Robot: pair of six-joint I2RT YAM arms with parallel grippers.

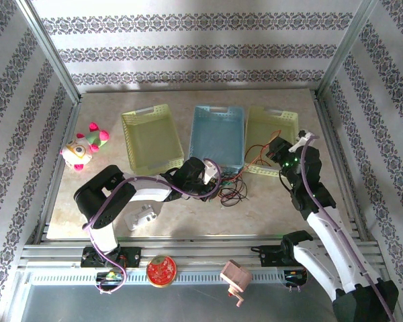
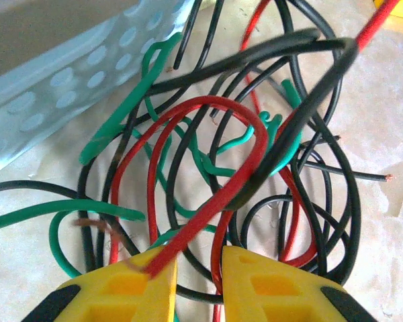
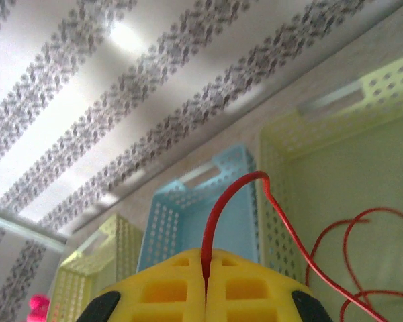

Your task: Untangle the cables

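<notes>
A tangle of thin red, green and black cables (image 1: 232,190) lies on the table in front of the blue basket (image 1: 218,109). My left gripper (image 1: 211,176) hovers at its left edge. In the left wrist view the cables (image 2: 242,147) loop over one another, and the left gripper (image 2: 198,258) is open, with a red cable's free end lying over its left fingertip (image 2: 144,282). My right gripper (image 1: 282,154) is raised over the right yellow basket (image 1: 275,113). In the right wrist view the right gripper (image 3: 205,258) is shut on a red cable (image 3: 218,208) that arcs up and trails into that basket (image 3: 336,154).
A second yellow basket (image 1: 144,111) stands left of the blue one. A plush toy (image 1: 84,149) sits at the far left. A red round tin (image 1: 161,271) and a wooden piece (image 1: 235,278) rest on the near rail. The blue basket's wall (image 2: 54,87) is close to the tangle.
</notes>
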